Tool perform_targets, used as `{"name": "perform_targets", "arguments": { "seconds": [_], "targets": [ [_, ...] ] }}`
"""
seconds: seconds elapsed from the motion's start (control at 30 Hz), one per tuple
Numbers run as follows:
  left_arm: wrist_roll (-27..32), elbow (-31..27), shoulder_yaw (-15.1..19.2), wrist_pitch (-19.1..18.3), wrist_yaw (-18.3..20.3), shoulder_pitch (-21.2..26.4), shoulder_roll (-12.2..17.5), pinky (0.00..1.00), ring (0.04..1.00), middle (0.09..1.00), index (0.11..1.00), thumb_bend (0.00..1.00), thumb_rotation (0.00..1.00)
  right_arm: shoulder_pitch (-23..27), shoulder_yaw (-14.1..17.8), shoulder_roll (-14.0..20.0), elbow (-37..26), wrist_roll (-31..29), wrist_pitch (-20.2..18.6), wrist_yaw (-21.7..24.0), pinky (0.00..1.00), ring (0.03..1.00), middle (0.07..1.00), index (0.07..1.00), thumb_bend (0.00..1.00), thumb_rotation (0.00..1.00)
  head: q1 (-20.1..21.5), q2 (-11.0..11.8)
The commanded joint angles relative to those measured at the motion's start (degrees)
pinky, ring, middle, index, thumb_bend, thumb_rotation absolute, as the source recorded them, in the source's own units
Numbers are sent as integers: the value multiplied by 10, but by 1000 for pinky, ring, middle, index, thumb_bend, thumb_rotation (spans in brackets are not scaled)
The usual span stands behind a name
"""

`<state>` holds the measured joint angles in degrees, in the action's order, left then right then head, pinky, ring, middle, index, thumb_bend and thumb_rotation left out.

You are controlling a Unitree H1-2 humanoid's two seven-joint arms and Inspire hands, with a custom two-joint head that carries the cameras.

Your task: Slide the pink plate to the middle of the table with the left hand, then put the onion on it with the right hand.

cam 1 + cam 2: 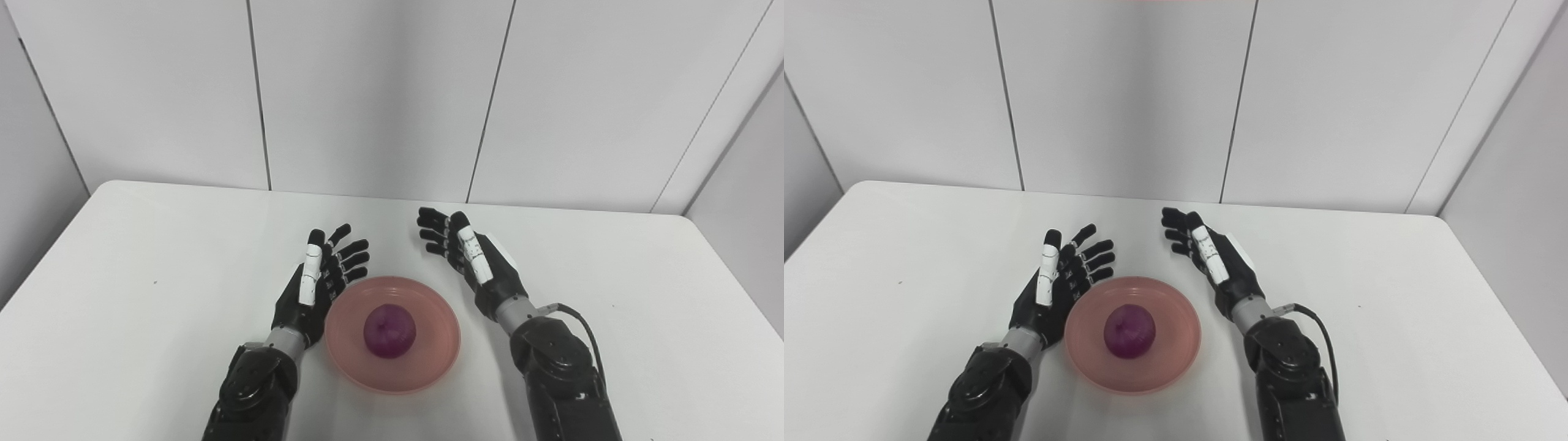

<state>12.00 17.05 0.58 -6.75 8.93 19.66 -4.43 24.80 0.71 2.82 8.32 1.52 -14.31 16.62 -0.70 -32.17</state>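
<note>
Onion (389,331) on plate (438,361), table (135,294) centre; left hand (318,282), right hand (474,257) flank plate, fingers spread, empty

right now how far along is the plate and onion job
It looks finished. The pink plate sits near the middle of the table, and the onion rests in its centre. Nothing is in hand: the left hand is beside the plate's left rim and the right hand is off to its right, both open with fingers spread. No step appears left beyond pulling the arms back.
</note>
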Motion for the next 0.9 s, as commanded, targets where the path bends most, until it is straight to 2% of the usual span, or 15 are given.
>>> {"name": "perform_targets", "arguments": {
  "seconds": [0.0,0.1,0.27,0.43,0.73,0.87],
  "targets": [
    [-12,22,-3,-25,-13,-19,3,819,833,823,899,786,1000,12,1,-2,-6,-17,-2,-8,893,876,860,861,970,1000,0,-1],
    [-10,22,-2,-26,-12,-19,2,808,824,814,895,788,1000,6,-7,-1,8,-23,14,-6,909,890,873,884,961,1000,-3,1],
    [-13,22,-2,-24,-13,-17,4,804,820,810,893,795,1000,-2,-24,5,31,-11,48,-11,874,872,862,872,954,1000,-3,0],
    [-12,20,-1,-26,-14,-18,4,811,823,811,896,789,1000,-3,-31,12,41,-13,56,-16,911,883,865,872,939,1000,-2,-1],
    [-14,19,-4,-27,-15,-19,2,804,823,813,895,790,1000,-14,-38,11,56,-24,72,-15,883,861,837,857,910,1000,-2,-2],
    [-16,20,-2,-25,-13,-18,3,805,823,812,896,791,1000,-18,-42,10,58,-25,76,-19,888,872,853,865,914,1000,-2,-2]
  ]
}}
